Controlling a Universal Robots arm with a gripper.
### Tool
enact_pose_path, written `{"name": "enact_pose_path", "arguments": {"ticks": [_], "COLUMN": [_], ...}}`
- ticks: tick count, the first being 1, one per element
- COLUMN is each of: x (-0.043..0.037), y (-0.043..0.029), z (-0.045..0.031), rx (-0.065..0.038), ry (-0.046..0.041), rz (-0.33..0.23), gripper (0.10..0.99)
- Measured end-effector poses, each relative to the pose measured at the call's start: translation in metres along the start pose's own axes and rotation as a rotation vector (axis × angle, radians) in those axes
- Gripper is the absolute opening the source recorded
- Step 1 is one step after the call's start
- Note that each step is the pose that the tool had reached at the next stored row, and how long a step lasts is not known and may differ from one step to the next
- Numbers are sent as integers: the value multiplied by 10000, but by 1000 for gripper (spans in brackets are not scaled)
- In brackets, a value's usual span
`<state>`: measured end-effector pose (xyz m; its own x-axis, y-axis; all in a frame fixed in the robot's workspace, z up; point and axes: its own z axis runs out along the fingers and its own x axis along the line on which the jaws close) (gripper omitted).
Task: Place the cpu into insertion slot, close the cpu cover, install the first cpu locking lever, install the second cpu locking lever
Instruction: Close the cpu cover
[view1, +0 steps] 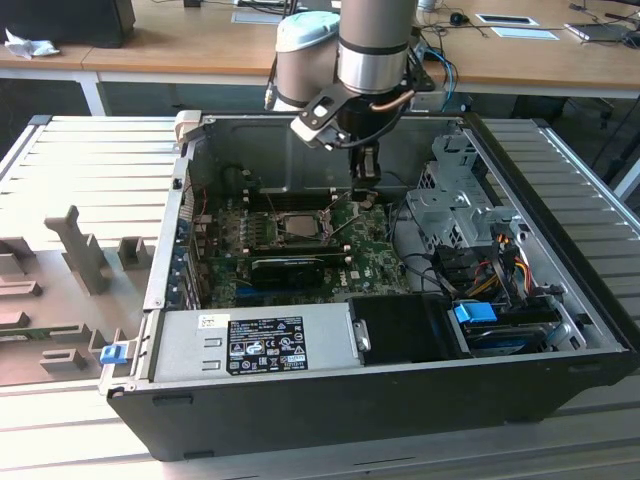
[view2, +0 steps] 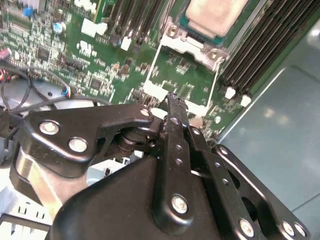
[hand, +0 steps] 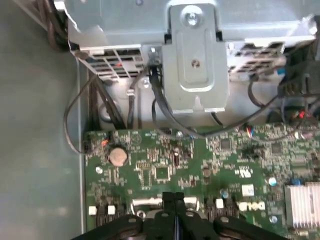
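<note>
The cpu (view2: 216, 15) lies with its pale metal face up in the insertion slot (view2: 172, 31); in the exterior view the cpu (view1: 300, 222) sits mid-board. The cpu cover (view2: 156, 89), a thin silvery frame, is swung open away from the socket, so bare green board shows through its window. My gripper (view2: 172, 99) is shut with nothing between its fingers, its tip right at the cover's free edge; contact is not clear. In the first wrist view the gripper (hand: 173, 197) points down at the cover's edge (hand: 142, 203). From outside, the gripper (view1: 366, 180) hangs just to the exterior view's right of the socket.
The open case holds a grey power supply (view1: 255, 345) at the front and a metal drive cage (view1: 450, 205) with cables (view1: 490, 265) on the exterior view's right. A long black card (view1: 295, 265) lies in front of the socket. Memory slots (view2: 260, 50) flank it.
</note>
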<state>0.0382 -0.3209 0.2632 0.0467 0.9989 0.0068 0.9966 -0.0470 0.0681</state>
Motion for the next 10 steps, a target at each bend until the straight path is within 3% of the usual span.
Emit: {"name": "enact_pose_path", "arguments": {"ticks": [2, 6, 7, 8, 9, 10], "x": [2, 33, 75, 76, 68, 68], "y": [8, 110, 237, 224, 80, 74], "z": [17, 37, 69, 176, 178, 177], "rx": [2, 55, 167, 216, 229, 228], "ry": [10, 14, 12, 16, 17, 17], "rz": [-178, -287, -287, -315, -313, -314], "gripper": [106, 106, 106, 106, 106, 106]}}
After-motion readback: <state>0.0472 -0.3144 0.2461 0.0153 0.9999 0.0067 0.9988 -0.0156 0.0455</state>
